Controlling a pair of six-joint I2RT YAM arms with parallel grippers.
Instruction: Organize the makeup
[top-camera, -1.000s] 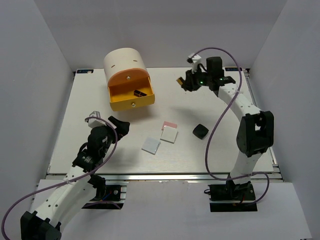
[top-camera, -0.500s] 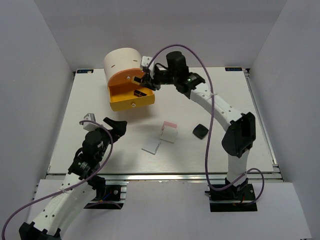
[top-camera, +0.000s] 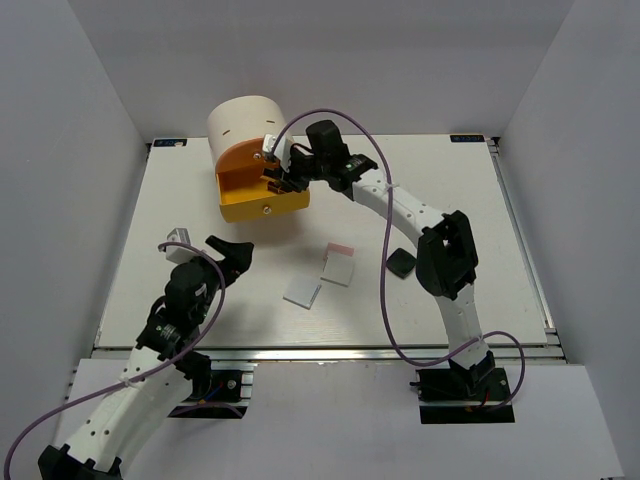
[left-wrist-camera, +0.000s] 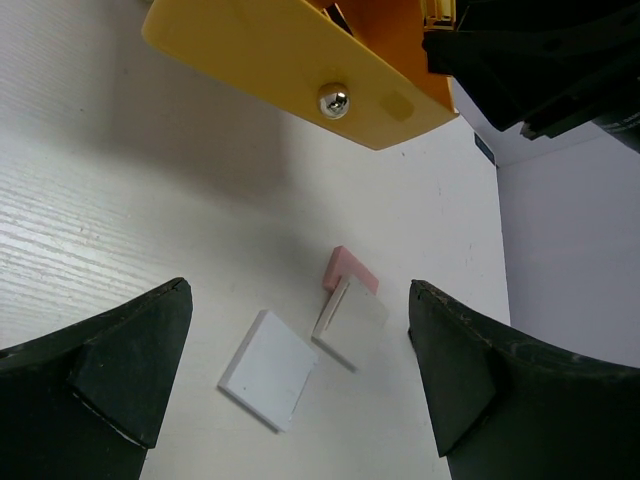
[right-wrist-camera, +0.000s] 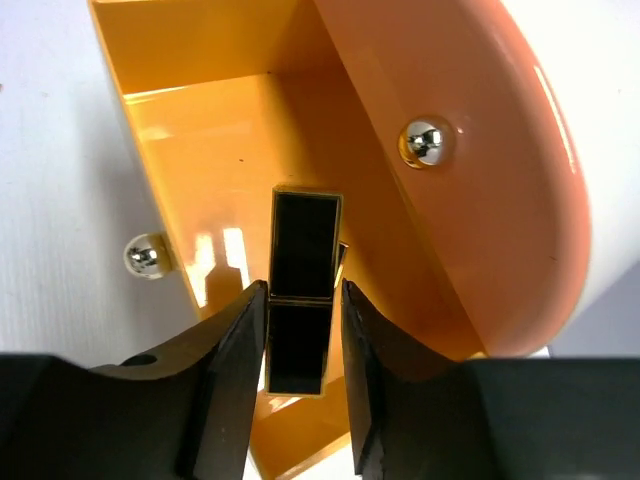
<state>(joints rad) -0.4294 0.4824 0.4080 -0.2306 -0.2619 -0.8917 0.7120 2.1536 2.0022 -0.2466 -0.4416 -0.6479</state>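
Right gripper (right-wrist-camera: 303, 300) clamped on black-gold stick (right-wrist-camera: 306, 235), held over the open drawer (right-wrist-camera: 190, 130) at the counter's (top-camera: 480, 200) 11 o'clock; not yet released. Left gripper (left-wrist-camera: 297, 310) spread wide, empty, above white squares (left-wrist-camera: 268, 368) and pink square (left-wrist-camera: 352, 268) mid-counter. Black compact (top-camera: 400, 263) at their 3 o'clock. No discs in view. Judged: stick drop in hand; four pieces left out.

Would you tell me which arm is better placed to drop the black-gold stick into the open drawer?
Right: the right pincer grips the black-gold stick above the open yellow drawer; the left pincer is open, empty, near the white squares.
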